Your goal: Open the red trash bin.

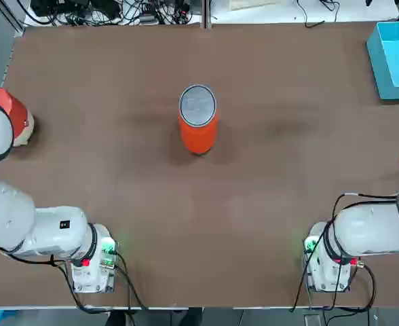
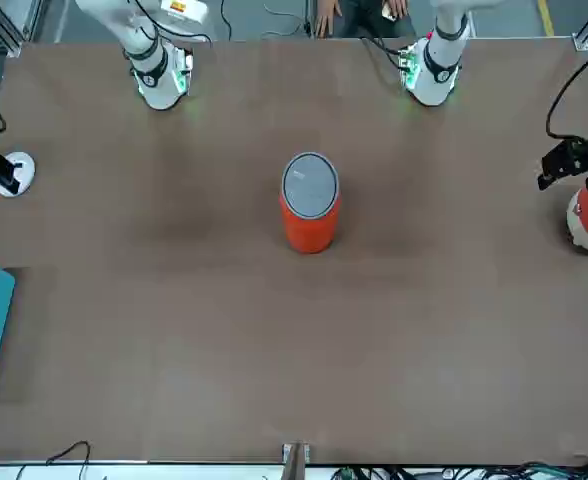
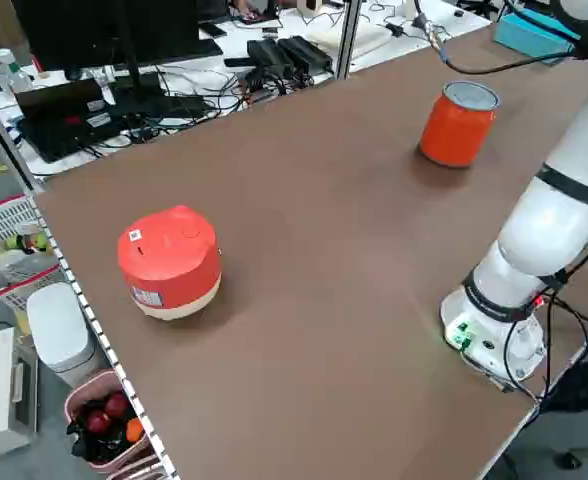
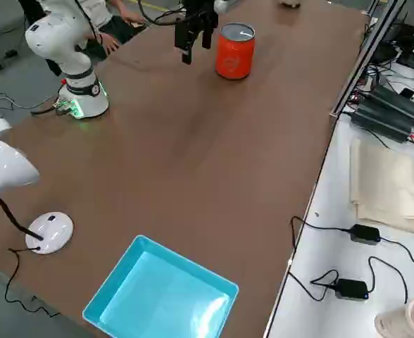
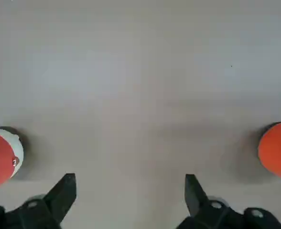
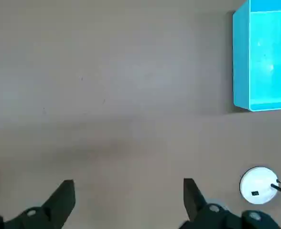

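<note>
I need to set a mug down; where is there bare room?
Between the orange-red bin and the blue box, or between the bin and the robot's edge. It's crowded at the left, where the arm overhangs the red-and-white object.

matt smooth brown worktop [image 1: 254, 204], orange-red plastic bin [image 1: 198, 138] with a smooth silver-grey lid [image 1: 198, 106], glossy light blue plastic box [image 4: 161, 292], smooth white arm shells [image 1: 57, 231], dull black jaws [image 5: 131, 205]

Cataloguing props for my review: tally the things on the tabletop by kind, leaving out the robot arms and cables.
Trash bin, orange-red: 1
Rounded object, red and white: 1
Open box, light blue: 1
Lamp, white: 1
Total: 4
</note>
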`<act>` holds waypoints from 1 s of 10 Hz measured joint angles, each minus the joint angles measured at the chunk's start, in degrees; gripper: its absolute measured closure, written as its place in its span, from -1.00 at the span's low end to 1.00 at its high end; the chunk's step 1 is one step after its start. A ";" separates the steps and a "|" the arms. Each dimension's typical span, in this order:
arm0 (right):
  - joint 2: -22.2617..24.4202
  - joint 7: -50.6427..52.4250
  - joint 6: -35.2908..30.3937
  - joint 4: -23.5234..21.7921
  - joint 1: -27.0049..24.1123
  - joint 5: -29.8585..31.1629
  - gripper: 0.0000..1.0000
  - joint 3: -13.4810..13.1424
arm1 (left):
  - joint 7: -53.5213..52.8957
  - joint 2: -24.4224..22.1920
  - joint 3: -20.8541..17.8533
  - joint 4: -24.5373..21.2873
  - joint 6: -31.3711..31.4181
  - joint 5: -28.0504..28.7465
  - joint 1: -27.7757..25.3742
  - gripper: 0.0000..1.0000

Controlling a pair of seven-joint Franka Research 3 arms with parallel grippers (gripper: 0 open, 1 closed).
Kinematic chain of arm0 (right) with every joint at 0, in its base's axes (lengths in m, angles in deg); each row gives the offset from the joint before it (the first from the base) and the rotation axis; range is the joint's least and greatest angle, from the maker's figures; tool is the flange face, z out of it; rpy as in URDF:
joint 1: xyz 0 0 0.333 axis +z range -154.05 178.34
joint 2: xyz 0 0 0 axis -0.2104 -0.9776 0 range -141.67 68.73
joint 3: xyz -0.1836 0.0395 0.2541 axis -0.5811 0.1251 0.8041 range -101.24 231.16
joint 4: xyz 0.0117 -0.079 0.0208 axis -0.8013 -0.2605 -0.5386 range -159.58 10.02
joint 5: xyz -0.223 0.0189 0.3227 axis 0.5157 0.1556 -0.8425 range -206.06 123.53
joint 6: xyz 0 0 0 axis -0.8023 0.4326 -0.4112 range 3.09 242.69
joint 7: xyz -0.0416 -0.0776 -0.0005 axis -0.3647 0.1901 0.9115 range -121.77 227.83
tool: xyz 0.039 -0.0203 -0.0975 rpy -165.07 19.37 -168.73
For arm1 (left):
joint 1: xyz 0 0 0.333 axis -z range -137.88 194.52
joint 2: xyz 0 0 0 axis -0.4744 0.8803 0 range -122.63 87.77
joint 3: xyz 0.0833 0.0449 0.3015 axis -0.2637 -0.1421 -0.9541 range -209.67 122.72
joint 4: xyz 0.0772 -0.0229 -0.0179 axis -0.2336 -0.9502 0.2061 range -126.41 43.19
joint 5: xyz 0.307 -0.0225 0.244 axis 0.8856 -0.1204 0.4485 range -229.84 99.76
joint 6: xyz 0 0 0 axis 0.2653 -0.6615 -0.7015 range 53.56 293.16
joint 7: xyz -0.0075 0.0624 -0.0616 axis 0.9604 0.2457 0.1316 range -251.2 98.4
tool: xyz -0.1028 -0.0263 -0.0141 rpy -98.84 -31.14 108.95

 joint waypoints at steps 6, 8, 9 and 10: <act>0.01 -0.34 -0.73 0.00 0.11 -2.35 -0.65 0.13 | 18.01 0.36 3.09 -0.54 -0.05 -0.48 3.35 -1.00; 0.13 -3.58 -2.30 0.00 0.83 -7.25 0.02 0.32 | 36.76 1.82 4.34 -0.77 -0.07 -0.49 7.94 -1.00; 0.30 -7.65 -2.94 0.00 2.55 -8.04 0.22 0.91 | 45.59 2.78 4.57 -0.86 -0.07 -0.49 10.30 -1.00; 0.42 -12.56 -3.20 0.00 5.23 -8.25 0.52 1.58 | 53.38 3.58 4.67 -1.22 -0.09 -0.48 12.27 -0.97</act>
